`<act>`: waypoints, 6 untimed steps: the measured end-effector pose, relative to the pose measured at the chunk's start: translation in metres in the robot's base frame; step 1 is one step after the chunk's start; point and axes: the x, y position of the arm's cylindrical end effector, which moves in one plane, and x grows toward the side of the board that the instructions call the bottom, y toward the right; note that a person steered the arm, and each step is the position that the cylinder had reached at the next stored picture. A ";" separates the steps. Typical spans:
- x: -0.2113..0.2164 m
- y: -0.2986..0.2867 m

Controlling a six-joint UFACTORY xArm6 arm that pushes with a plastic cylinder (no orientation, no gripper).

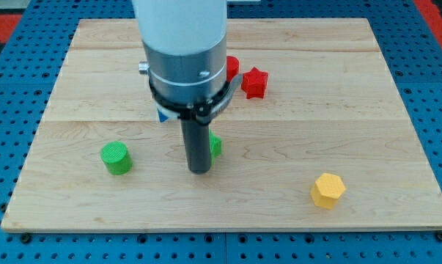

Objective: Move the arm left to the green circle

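A green circle block [116, 158] lies on the wooden board [316, 110] at the view's lower left. My tip [199, 170] is the lower end of the dark rod near the board's middle, well to the right of the green circle and apart from it. A second green block [215, 146] peeks out just right of the rod, mostly hidden, its shape unclear.
A red star block [254, 82] and another red block [231, 67], partly hidden by the arm, lie above centre. A yellow hexagon block [328, 191] lies at the lower right. A blue block's corner [163, 115] shows under the arm's left side.
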 end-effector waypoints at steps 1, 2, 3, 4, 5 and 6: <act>-0.001 -0.006; 0.006 -0.034; 0.044 -0.057; 0.019 -0.158; -0.020 -0.154; -0.045 -0.045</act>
